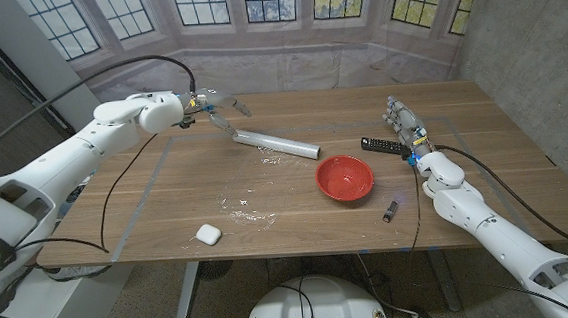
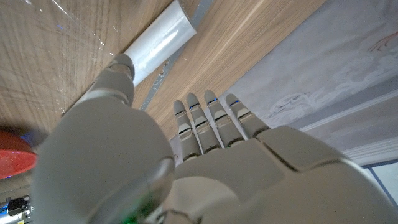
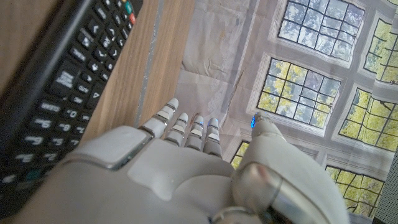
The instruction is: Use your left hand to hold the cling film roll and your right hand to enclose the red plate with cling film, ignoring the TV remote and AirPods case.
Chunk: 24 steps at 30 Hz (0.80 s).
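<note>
The cling film roll [image 1: 276,143], a white tube, lies on the table left of the red plate [image 1: 344,177]. Its end also shows in the left wrist view [image 2: 158,41]. My left hand [image 1: 210,108] hovers just behind the roll's left end with fingers apart, holding nothing. A loose sheet of clear film [image 1: 245,206] lies on the wood in front of the roll. My right hand [image 1: 405,127] stands with fingers straight beside the TV remote [image 1: 384,146], to the right of the plate, holding nothing. The remote's keys [image 3: 56,81] show close by in the right wrist view.
A white AirPods case [image 1: 207,234] sits near the front edge at the left. A small dark object [image 1: 391,211] lies in front of the plate at the right. Tape lines mark a rectangle on the table [image 1: 166,187].
</note>
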{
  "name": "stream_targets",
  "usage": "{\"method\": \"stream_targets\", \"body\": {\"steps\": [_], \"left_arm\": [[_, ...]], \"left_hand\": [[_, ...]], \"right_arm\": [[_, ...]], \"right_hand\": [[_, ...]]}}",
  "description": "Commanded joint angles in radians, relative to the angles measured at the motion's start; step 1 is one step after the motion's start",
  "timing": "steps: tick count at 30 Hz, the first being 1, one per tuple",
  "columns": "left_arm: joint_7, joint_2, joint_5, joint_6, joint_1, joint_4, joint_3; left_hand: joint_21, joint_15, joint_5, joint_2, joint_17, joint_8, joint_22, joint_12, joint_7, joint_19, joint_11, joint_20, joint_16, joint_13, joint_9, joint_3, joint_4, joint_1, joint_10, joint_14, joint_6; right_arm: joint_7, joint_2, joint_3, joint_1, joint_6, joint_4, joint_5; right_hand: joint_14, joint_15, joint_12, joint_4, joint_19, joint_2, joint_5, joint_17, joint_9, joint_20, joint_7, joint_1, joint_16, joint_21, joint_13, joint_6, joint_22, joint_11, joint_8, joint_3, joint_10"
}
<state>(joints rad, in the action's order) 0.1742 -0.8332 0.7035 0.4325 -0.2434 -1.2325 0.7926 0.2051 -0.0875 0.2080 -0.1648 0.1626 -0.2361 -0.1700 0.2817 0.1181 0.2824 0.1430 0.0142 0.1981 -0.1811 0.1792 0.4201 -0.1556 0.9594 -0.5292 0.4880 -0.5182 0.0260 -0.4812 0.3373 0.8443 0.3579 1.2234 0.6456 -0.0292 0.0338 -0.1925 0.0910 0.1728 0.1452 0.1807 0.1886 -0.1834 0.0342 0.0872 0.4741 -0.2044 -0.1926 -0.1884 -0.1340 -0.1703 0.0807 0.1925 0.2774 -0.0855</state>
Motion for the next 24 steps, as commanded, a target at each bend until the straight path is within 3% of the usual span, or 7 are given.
{"method": "stream_targets", "body": {"steps": [1, 2, 5, 11, 13, 16, 24], "left_arm": [[0.019, 0.043, 0.016, 0.003, 0.055, 0.087, 0.041], [0.02, 0.047, 0.021, 0.003, 0.061, 0.092, 0.048], [0.022, 0.061, 0.025, 0.004, 0.075, 0.113, 0.063], [0.025, 0.079, 0.033, -0.008, 0.089, 0.126, 0.089], [0.026, 0.083, 0.032, -0.014, 0.09, 0.125, 0.094], [0.029, 0.088, 0.033, -0.019, 0.094, 0.125, 0.103], [0.027, 0.101, 0.055, -0.027, 0.104, 0.124, 0.129]], "left_hand": [[-0.005, -0.007, 0.01, 0.022, 0.001, -0.003, -0.003, -0.006, -0.006, 0.004, 0.001, 0.005, -0.004, 0.001, 0.003, -0.008, 0.003, 0.028, -0.011, 0.007, -0.016], [-0.005, -0.008, 0.01, 0.022, 0.001, -0.002, -0.003, -0.007, -0.007, 0.004, -0.002, 0.006, -0.004, 0.002, 0.003, -0.009, 0.003, 0.028, -0.013, 0.009, -0.016], [0.0, -0.021, 0.014, 0.027, 0.001, 0.011, -0.002, -0.029, -0.004, 0.032, 0.007, -0.077, -0.009, 0.004, 0.003, -0.029, 0.006, 0.034, -0.021, 0.019, -0.027], [-0.006, -0.031, 0.015, 0.028, 0.001, 0.015, -0.001, -0.036, 0.003, 0.027, 0.014, -0.096, -0.008, 0.004, 0.002, -0.037, 0.005, 0.039, -0.03, 0.031, -0.038], [-0.014, -0.041, 0.016, 0.029, 0.001, 0.017, 0.0, -0.043, 0.013, 0.013, 0.02, -0.127, -0.01, 0.004, 0.002, -0.045, 0.006, 0.043, -0.037, 0.036, -0.049], [-0.02, -0.046, 0.016, 0.03, 0.001, 0.018, 0.0, -0.048, 0.023, 0.001, 0.022, -0.146, -0.011, 0.004, 0.002, -0.051, 0.007, 0.043, -0.042, 0.04, -0.06], [-0.034, -0.05, 0.017, 0.034, 0.001, 0.021, 0.001, -0.055, 0.028, -0.053, 0.024, -0.15, -0.015, 0.004, 0.002, -0.064, 0.011, 0.042, -0.063, 0.042, -0.081]], "right_arm": [[0.008, -0.006, -0.002, 0.009, -0.016, 0.01, 0.004], [0.007, -0.005, -0.002, 0.009, -0.017, 0.009, 0.005], [0.008, -0.005, -0.002, 0.009, -0.018, 0.008, 0.005], [0.01, -0.005, -0.005, 0.009, -0.017, 0.005, 0.007], [0.009, -0.005, -0.006, 0.01, -0.016, 0.004, 0.008], [0.009, -0.004, -0.007, 0.01, -0.014, 0.002, 0.009], [0.007, -0.004, -0.011, 0.014, -0.011, -0.003, 0.014]], "right_hand": [[-0.008, 0.067, -0.004, 0.009, 0.005, 0.007, -0.002, 0.004, -0.004, 0.004, -0.003, 0.0, -0.005, -0.004, -0.003, -0.009, -0.001, -0.003, 0.004, 0.001, -0.006], [-0.008, 0.068, -0.004, 0.009, 0.006, 0.007, -0.002, 0.004, -0.004, 0.004, -0.003, 0.0, -0.005, -0.005, -0.003, -0.009, -0.001, -0.002, 0.004, 0.001, -0.006], [-0.008, 0.068, -0.004, 0.01, 0.006, 0.007, -0.002, 0.004, -0.004, 0.003, -0.003, 0.0, -0.005, -0.005, -0.003, -0.01, -0.001, -0.003, 0.004, 0.001, -0.006], [-0.01, 0.068, -0.004, 0.011, 0.006, 0.006, -0.002, 0.004, -0.004, 0.003, -0.004, 0.0, -0.005, -0.004, -0.003, -0.01, -0.001, -0.005, 0.004, 0.001, -0.007], [-0.01, 0.068, -0.004, 0.011, 0.006, 0.006, -0.002, 0.004, -0.004, 0.003, -0.004, -0.001, -0.006, -0.004, -0.003, -0.01, -0.001, -0.004, 0.004, 0.001, -0.007], [-0.011, 0.069, -0.005, 0.012, 0.007, 0.006, -0.002, 0.004, -0.004, 0.003, -0.005, -0.001, -0.006, -0.004, -0.003, -0.011, -0.001, -0.004, 0.004, 0.001, -0.008], [-0.013, 0.071, -0.005, 0.013, 0.007, 0.006, -0.002, 0.004, -0.005, 0.002, -0.005, -0.001, -0.006, -0.004, -0.003, -0.014, -0.001, -0.007, 0.005, 0.001, -0.01]]}}
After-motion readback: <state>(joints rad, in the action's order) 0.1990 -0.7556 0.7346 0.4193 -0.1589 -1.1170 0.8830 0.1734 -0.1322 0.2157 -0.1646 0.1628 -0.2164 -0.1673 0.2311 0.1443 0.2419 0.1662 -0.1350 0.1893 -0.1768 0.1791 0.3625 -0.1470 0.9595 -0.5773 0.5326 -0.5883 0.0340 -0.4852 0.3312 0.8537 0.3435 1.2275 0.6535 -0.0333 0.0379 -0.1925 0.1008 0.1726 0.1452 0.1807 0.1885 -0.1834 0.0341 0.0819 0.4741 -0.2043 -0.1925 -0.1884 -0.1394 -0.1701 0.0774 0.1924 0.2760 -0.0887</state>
